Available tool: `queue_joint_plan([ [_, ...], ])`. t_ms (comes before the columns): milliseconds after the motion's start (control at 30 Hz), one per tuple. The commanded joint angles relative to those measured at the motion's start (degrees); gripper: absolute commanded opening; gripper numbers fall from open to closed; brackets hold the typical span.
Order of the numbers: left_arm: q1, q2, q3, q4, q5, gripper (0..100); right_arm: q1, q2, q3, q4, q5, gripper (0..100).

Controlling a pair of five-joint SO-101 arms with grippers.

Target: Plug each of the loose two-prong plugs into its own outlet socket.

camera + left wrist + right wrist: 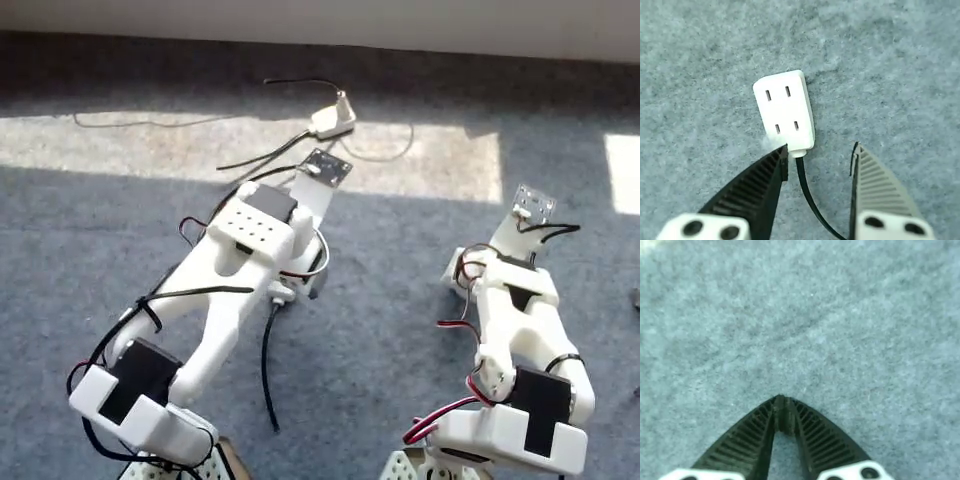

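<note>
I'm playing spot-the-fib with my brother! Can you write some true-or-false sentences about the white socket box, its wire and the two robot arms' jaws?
1. The socket box is white. True.
2. A plug is already stuck in the socket box. False: both pairs of slots are empty.
3. The left jaws stand open, one on each side of the wire. True.
4. The right jaws stand wide open around a plug. False: they are shut with nothing between them, over the bare grey surface.
5. The wire coming out of the socket box is black. True.
</note>
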Motion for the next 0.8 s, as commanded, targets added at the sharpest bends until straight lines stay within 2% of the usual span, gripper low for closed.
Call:
queue_joint_plan([
  [0, -8.48, -3.30, -5.58, 0.88, -0.09, 21, 0.04, -0.13, -1.54, -1.19, 0.09, 0.6],
  [300, -36.00, -2.86, -21.23, 1.05, -0.35, 21, 0.04, -0.13, -1.54, -1.19, 0.09, 0.6],
  [433, -43.03, -2.68, -25.80, 0.97, -7.21, 21, 0.04, -0.13, -1.54, -1.19, 0.09, 0.6],
  [600, -51.03, -2.15, -29.58, 0.62, -12.22, 22, 0.04, -0.13, -1.54, -1.19, 0.09, 0.6],
  [767, -58.42, 8.92, -41.80, 2.55, -13.71, 22, 0.04, -0.13, -1.54, -1.19, 0.09, 0.6],
])
